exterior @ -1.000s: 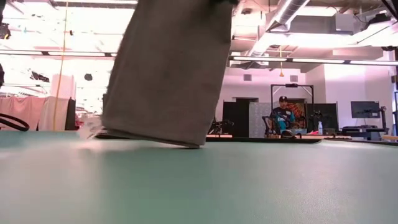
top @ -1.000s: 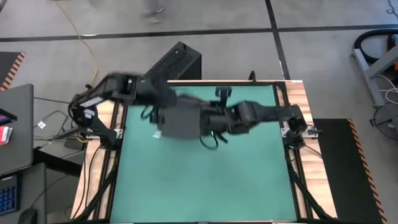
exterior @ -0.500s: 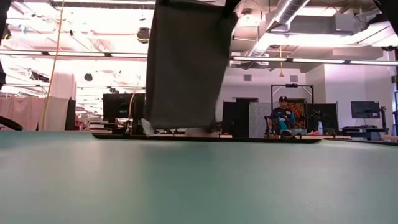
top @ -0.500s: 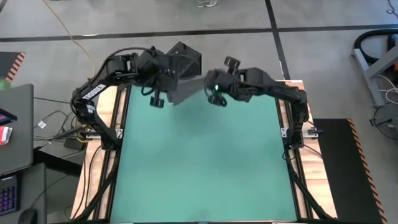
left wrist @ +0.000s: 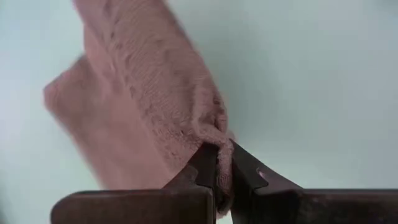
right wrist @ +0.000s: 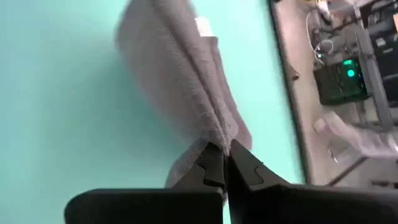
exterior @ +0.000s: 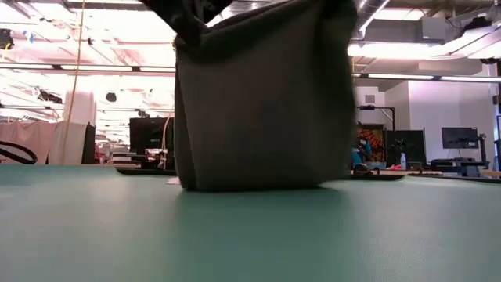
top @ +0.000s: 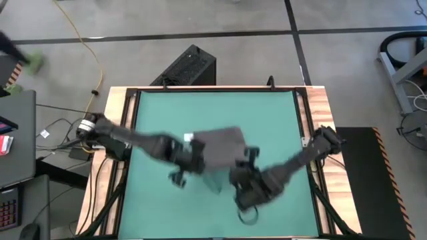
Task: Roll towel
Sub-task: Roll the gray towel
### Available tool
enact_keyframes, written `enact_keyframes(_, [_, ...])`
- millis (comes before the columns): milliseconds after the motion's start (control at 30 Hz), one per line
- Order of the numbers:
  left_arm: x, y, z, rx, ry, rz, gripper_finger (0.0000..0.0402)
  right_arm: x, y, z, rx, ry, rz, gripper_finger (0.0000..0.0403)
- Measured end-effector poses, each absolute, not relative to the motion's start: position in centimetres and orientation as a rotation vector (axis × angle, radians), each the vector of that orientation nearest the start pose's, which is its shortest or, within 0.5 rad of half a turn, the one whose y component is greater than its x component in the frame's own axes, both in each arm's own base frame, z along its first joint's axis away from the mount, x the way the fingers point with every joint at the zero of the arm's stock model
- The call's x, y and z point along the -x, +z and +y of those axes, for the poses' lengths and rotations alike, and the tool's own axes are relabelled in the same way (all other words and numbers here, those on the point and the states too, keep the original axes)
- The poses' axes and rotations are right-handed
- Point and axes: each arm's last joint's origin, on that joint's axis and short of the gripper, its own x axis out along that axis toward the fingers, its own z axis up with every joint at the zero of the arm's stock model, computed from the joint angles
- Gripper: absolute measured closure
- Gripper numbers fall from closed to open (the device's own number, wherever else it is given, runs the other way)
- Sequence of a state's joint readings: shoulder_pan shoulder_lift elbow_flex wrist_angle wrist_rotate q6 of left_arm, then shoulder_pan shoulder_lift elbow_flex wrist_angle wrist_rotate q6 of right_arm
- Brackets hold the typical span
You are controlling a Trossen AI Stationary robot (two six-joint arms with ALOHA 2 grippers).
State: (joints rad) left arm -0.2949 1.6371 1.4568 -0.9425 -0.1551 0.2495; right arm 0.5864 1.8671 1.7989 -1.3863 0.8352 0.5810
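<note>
Towel (top: 217, 150) hangs between left gripper (left wrist: 219, 163) and right gripper (right wrist: 222, 155), each pinching an upper corner (fingers clamped on cloth), its lower edge touching the table (top: 267, 113) mid-surface, behind both.

1. The towel (exterior: 258, 102) is running off the low view's top edge, and one pincer is showing at the top of that picture.
2. The towel is covering part of a seated person (exterior: 363, 149) in the room behind.
3. A blurred figure (top: 17, 57) is smearing across the high view's left edge.
</note>
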Motion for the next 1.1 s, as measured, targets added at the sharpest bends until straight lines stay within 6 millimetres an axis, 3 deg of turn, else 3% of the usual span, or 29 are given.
enact_keyframes(167, [-30.1,24.8,-16.4,-0.439,-0.215,0.848,0.0401,-28.0,27.4,23.6,0.280,-0.403,0.836,0.0390])
enact_keyframes(367, [-27.8,22.6,-21.4,-0.312,-0.258,0.553,0.0401,-26.9,24.5,26.6,0.155,-0.294,0.741,0.0390])
enact_keyframes(800, [-26.2,20.3,-22.0,-0.160,-0.321,0.591,0.0401,-27.1,21.0,28.3,-0.031,-0.015,0.786,0.0374])
enact_keyframes(1100, [-26.1,20.5,-22.5,-0.129,-0.405,0.590,0.0401,-26.0,22.8,30.3,-0.079,0.131,0.809,0.0285])
